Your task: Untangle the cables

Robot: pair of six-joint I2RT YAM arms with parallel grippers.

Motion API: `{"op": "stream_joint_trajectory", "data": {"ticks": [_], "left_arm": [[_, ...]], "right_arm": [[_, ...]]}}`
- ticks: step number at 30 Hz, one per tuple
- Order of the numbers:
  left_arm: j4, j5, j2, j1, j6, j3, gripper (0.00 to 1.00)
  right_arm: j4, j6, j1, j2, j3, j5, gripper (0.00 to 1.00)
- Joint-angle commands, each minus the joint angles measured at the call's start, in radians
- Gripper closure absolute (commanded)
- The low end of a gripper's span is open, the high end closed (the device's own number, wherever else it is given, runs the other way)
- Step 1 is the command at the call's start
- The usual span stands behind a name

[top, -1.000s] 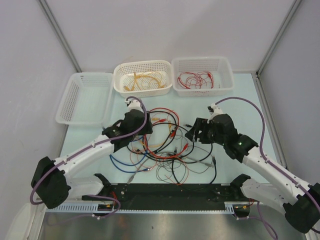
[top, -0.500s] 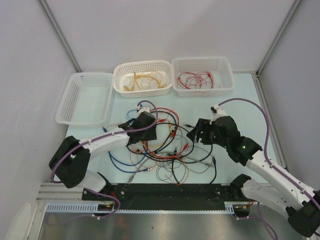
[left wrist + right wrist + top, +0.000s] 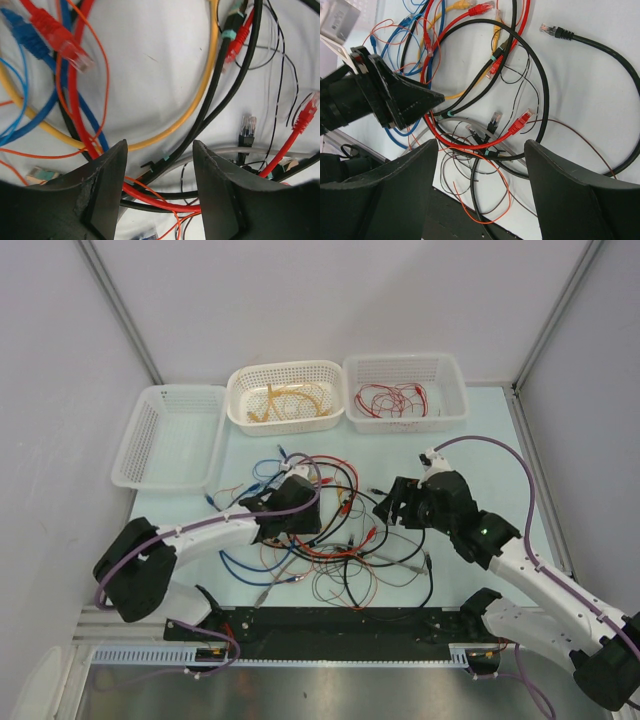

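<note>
Pale counter (image 3: 480, 440) sat boxed in by white walls (image 3: 330, 300) on three sides. Down in the cables (image 3: 345, 535), the left gripper (image 3: 159, 146) had its jaws parted, with black and red strands running through the gap; I saw nothing pinched. Above the heap's right side the right gripper (image 3: 481, 147) hung with jaws spread wide, holding nothing. The tangle lay mid-counter between the two arms, its lowest loops close to the black rail (image 3: 340, 622) at the near edge. Bare surface stretched right of the heap to the counter's edge. Along the far edge stood the left basket (image 3: 130, 455), the middle basket (image 3: 285, 368) with yellow cables (image 3: 290, 405), and the right basket (image 3: 405, 359) with red cables (image 3: 390, 398).
</note>
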Motion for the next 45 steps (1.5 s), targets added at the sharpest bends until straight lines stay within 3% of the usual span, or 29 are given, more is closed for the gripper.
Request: {"op": "stream_joint_trajectory", "data": {"ticks": [1, 9, 19, 26, 28, 30, 32, 35, 40, 45], "left_arm": [[-0.011, -0.018, 0.045, -0.057, 0.01, 0.005, 0.39], [-0.039, -0.024, 0.172, -0.066, 0.023, 0.069, 0.37], [-0.046, -0.002, 0.309, -0.057, 0.043, 0.167, 0.44], [-0.001, 0.028, 0.225, -0.057, 0.073, 0.166, 0.92], [0.039, 0.08, 0.177, -0.059, 0.089, 0.169, 0.9], [0.042, 0.108, 0.152, -0.062, 0.116, 0.184, 0.64], [0.021, 0.11, 0.12, -0.068, 0.141, 0.221, 0.48], [-0.004, 0.067, 0.066, -0.068, 0.172, 0.244, 0.38], [-0.086, -0.05, 0.095, -0.065, 0.24, 0.299, 0.34], [-0.113, -0.11, 0.218, -0.06, 0.315, 0.322, 0.39]], "right_arm": [[0.002, -0.01, 0.002, -0.008, 0.005, 0.024, 0.25], [-0.007, -0.012, 0.0, -0.017, 0.005, 0.025, 0.25], [-0.044, -0.024, -0.014, -0.054, 0.005, 0.053, 0.25], [-0.057, -0.03, -0.034, -0.077, 0.005, 0.055, 0.25], [-0.059, -0.03, -0.035, -0.074, 0.005, 0.053, 0.25], [-0.057, -0.03, -0.035, -0.071, 0.005, 0.05, 0.25], [-0.054, -0.027, -0.035, -0.071, 0.005, 0.047, 0.25], [-0.059, -0.027, -0.037, -0.077, 0.005, 0.048, 0.25], [-0.071, -0.027, -0.037, -0.085, 0.005, 0.058, 0.25], [-0.079, -0.027, -0.04, -0.096, 0.005, 0.058, 0.25]]}}
